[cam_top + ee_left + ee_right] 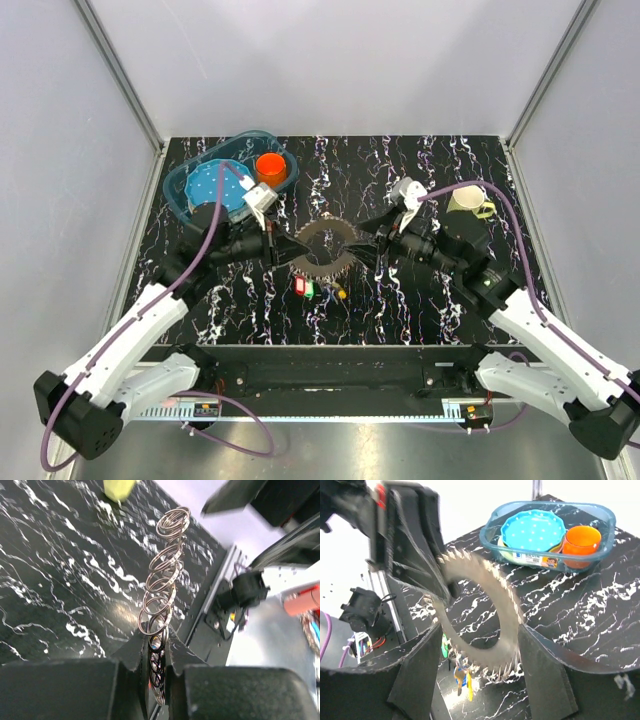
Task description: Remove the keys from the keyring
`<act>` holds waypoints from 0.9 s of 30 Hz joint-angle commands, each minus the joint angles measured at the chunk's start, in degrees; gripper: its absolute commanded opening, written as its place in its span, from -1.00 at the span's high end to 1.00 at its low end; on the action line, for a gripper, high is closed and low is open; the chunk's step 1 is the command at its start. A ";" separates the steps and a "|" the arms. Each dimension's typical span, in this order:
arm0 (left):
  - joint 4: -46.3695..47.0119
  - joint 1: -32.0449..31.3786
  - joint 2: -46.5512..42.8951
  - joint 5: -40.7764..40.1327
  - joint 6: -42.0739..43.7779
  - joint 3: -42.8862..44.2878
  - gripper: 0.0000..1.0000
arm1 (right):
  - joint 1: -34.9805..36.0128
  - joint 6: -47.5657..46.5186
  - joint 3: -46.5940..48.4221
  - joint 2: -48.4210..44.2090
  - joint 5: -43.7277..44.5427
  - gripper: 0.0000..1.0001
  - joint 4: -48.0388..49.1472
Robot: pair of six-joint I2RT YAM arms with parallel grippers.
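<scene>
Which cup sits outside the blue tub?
The pale yellow cup, standing on the table at far right; the orange cup sits inside the tub beside the dotted plate.

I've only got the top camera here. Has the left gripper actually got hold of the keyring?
Observer: Yes. In the left wrist view the left gripper is pinched shut on the keyring.
Operator: Is it just one loop?
Observer: No, it's many wire loops stacked in a row, running away from the gripper.
Operator: And the right side?
Observer: In the right wrist view the right gripper straddles the keyring. It isn't squeezing it.
</scene>
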 commanded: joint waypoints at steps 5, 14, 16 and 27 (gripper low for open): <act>14.53 -0.04 -7.54 -15.31 -14.34 -0.78 1.00 | 0.29 5.83 -15.02 -8.37 7.58 -0.34 15.59; 19.19 -0.04 -9.13 -15.40 -20.23 0.18 1.00 | 0.47 5.75 -25.41 -6.46 5.39 -0.31 33.52; 21.03 -0.04 -9.30 -15.32 -21.20 -0.25 1.00 | 0.90 5.31 -26.20 -5.40 5.03 -0.31 36.34; 27.19 -0.04 -9.57 -16.02 -27.27 -2.01 1.00 | 2.49 1.44 -25.94 1.72 6.79 -0.31 45.66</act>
